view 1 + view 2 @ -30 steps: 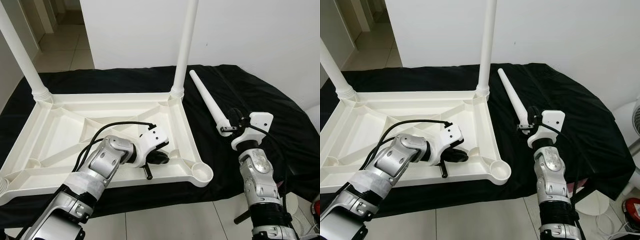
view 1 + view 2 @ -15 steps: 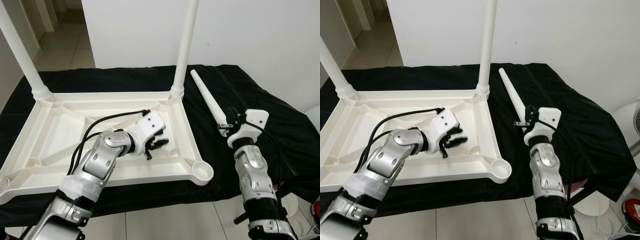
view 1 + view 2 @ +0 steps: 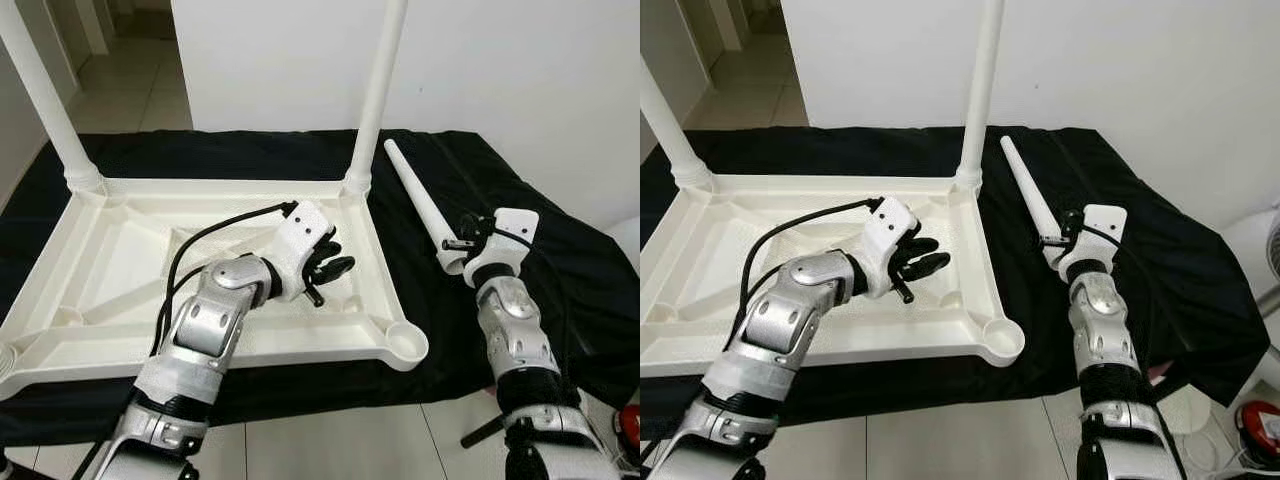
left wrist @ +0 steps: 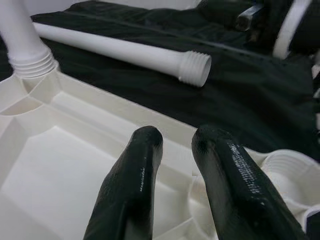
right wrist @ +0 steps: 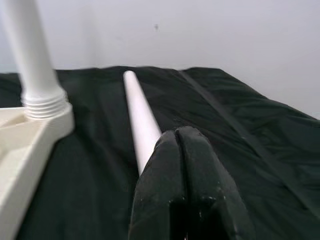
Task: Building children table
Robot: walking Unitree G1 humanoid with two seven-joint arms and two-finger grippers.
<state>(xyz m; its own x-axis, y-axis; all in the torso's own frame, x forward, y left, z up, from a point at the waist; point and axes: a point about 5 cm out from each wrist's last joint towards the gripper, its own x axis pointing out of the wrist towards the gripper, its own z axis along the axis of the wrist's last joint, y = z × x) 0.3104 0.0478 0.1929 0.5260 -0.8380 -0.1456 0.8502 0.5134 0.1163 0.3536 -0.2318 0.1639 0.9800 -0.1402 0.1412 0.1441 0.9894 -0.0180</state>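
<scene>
The white table top (image 3: 372, 240) lies upside down on a black cloth. Two white legs stand screwed into its far corners (image 3: 382, 90) (image 3: 40, 100). A third, loose leg (image 3: 415, 195) lies on the cloth to the right, its threaded thick end (image 4: 196, 67) pointing toward me. The near right corner socket (image 3: 405, 343) holds no leg. My left gripper (image 3: 333, 272) hovers over the top's right half, open, with nothing between its fingers. My right gripper (image 3: 455, 243) is shut, right at the loose leg's thick end; the right wrist view shows the leg (image 5: 140, 110) running away beyond the fingertips.
The black cloth (image 3: 560, 250) covers a low surface reaching to a white wall (image 3: 520, 70). Tiled floor (image 3: 330, 450) lies along the near edge. A white fan base (image 3: 1200, 405) and a red object (image 3: 1260, 425) stand at the lower right.
My left gripper has lifted off the table top's near part and moved toward its far right. My right gripper has edged forward at the loose leg's thick end.
</scene>
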